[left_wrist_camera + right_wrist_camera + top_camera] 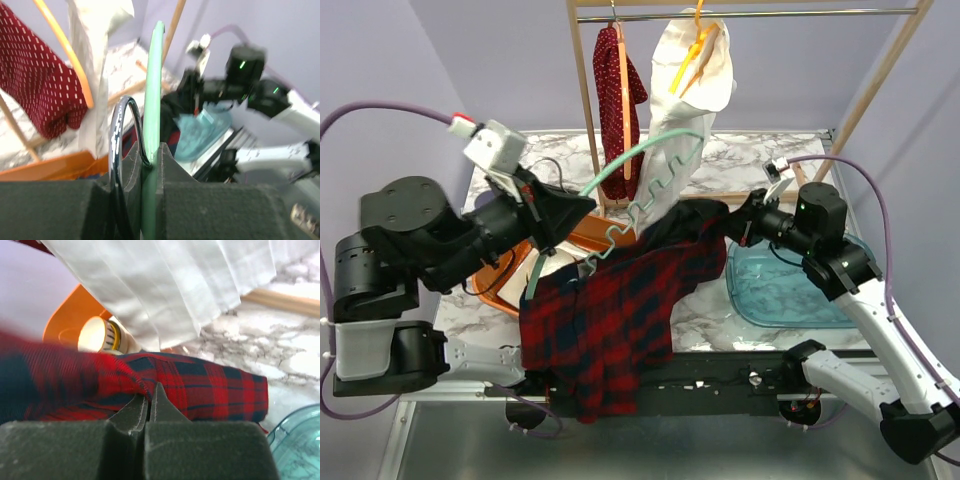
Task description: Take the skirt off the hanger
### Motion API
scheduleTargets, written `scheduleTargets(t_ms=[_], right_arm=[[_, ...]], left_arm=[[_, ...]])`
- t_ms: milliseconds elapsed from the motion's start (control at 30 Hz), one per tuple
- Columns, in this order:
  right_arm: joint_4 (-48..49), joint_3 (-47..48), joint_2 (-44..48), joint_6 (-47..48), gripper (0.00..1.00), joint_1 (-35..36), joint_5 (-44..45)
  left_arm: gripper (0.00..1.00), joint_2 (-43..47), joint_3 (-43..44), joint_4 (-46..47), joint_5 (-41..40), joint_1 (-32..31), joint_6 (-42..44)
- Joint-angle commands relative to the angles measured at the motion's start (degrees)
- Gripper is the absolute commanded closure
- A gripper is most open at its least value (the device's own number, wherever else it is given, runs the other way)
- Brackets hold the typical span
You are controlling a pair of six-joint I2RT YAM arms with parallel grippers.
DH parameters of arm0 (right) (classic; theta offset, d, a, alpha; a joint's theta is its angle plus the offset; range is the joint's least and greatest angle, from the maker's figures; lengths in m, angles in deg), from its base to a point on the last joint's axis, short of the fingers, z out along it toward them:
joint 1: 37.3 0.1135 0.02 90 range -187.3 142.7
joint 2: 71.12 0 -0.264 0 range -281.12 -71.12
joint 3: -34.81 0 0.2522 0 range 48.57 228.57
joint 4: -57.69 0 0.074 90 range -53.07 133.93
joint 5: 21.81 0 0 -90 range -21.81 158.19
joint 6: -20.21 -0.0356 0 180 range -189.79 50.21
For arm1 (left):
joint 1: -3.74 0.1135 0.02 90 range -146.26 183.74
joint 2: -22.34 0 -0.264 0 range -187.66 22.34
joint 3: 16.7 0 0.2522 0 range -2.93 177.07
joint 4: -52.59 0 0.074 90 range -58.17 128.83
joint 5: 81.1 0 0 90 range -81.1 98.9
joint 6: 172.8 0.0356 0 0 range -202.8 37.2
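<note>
- The table [760,160] carries a wooden clothes rack [583,90] at the back. An orange tray [495,285] sits to the left and a clear blue bin [790,290] to the right.
- The skirt [610,320] is red and dark plaid. It hangs from the hanger between the two arms, above the front of the table, and its lower part spills over the near edge.
  - It looks soft, light and limp, so it should fold and slide rather than hold a shape.
  - It is probably best taken at the waistband, where the cloth is thickest, since a pinch lower down would only stretch it.
- The hanger [152,100] is pale green and stiff, with a wavy lower bar that could snag the cloth. It is tipped on a slant, and how the skirt is fastened to it cannot be made out.
- The left gripper [150,150] has its fingers clamped on the hanger's rim, beside the metal hook.
- The right gripper [150,392] has its fingers pressed together on a fold at the skirt's upper right edge. That seems a fair place to pull the cloth sideways off the bar.
</note>
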Motion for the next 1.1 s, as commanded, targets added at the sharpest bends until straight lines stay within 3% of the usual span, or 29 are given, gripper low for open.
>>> scheduleTargets(t_ms=[0, 67, 233, 400, 567, 800, 1067], right_arm=[[-2.33, -2.19, 1.33, 2.41, 0.99, -3.6, -0.56], [-2.94, -0.61, 2.74, 2.94, 0.99, -3.6, -5.24], [-3.31, 8.0, 5.28, 1.28, 0.99, -3.6, -14.05], [-3.99, 18.8, 7.14, -4.87, 0.99, -3.6, -1.09], [-4.43, 26.71, 7.4, -5.32, 0.99, -3.6, 11.77], [-11.2, 49.1, 0.11, 1.26, 0.99, -3.59, 19.77], [-6.9, 56.52, -4.46, 15.85, 0.99, -3.6, 38.4]], left_arm=[[1.0, 7.29, -0.44, 11.12, 0.49, -0.06, -0.13], [1.0, 8.34, -3.59, 15.18, 0.94, -0.15, 0.31], [1.0, 13.43, -16.17, 40.21, 3.39, -0.06, 0.48], [1.0, 11.17, -18.83, 56.64, 5.68, -0.06, 1.54], [1.0, 9.31, -20.92, 72.3, 5.86, -0.06, 1.19], [1.0, 8.25, -18.82, 69.0, 4.72, -0.15, 3.56], [1.0, 17.3, -30.67, 66.71, -1.78, -0.06, 6.02]])
